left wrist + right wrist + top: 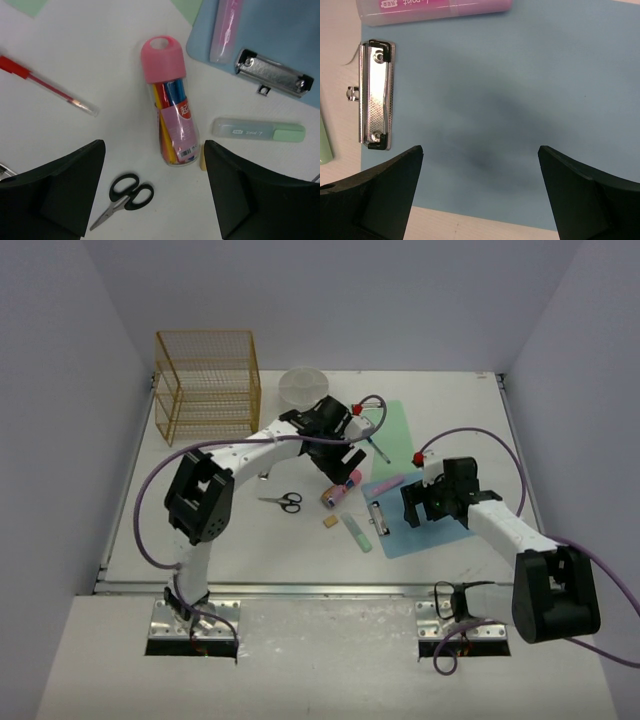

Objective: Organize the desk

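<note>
On the white desk (pixel 230 540), a clear tube of markers with a pink cap (pixel 170 107) lies beneath my left gripper (pixel 154 145), which hangs above it, open and empty. In the top view that gripper (pixel 345 465) is over the tube (pixel 341 491). My right gripper (pixel 480 147) stands open and empty above the blue clipboard (pixel 520 100), near its metal clip (pixel 376 95). In the top view the right gripper (pixel 418 508) hovers over the clipboard (pixel 420 530). Black-handled scissors (pixel 125 195) lie close to the left fingers.
A gold wire rack (pixel 207 385) and a clear round container (pixel 303 386) stand at the back. A green sheet (pixel 397 425), a red pen (pixel 47 90), a pink highlighter (pixel 435 9), a green highlighter (pixel 260 131) and a small tan block (pixel 330 522) lie around the middle.
</note>
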Robot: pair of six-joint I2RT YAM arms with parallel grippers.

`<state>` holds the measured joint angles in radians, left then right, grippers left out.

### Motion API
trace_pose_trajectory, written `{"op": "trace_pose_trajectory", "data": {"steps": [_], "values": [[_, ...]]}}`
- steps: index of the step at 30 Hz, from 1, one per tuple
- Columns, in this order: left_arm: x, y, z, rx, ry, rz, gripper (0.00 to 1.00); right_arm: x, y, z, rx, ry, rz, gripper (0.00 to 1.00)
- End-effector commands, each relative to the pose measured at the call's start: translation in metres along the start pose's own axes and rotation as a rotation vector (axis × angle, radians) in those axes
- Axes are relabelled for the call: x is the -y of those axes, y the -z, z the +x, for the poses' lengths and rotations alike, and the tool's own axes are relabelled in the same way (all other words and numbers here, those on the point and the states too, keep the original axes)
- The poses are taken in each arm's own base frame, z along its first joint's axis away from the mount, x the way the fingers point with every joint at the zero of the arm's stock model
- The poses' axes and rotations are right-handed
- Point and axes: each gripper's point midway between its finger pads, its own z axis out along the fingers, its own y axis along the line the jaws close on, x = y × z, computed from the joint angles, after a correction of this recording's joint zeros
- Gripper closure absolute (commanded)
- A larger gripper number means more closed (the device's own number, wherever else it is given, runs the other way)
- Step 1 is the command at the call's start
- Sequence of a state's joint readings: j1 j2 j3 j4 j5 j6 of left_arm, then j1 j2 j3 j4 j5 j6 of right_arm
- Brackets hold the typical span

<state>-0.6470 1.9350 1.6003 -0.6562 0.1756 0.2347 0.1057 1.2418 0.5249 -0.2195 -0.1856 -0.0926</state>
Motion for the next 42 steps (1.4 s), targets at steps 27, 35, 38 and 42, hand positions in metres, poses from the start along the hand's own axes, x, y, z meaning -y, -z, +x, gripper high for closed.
{"op": "trace_pose_trajectory", "data": {"steps": [27, 35, 38, 42], "values": [[0.022, -0.093, 0.033, -0.417, 0.031, 0.098, 0.44, 0.014, -0.007, 0.003, -0.031, -0.101, 0.002, 0.01], [0.015, -0.084, 0.021, -0.368, 0.042, 0.055, 1.00, 0.014, -0.005, 0.004, -0.025, -0.102, 0.001, 0.01], [0.010, -0.045, -0.024, -0.207, 0.046, 0.033, 1.00, 0.013, -0.004, 0.002, -0.017, -0.102, 0.000, 0.01], [-0.017, 0.026, -0.090, 0.124, 0.110, -0.050, 1.00, 0.013, -0.003, 0.000, 0.000, -0.102, 0.003, 0.01]]}}
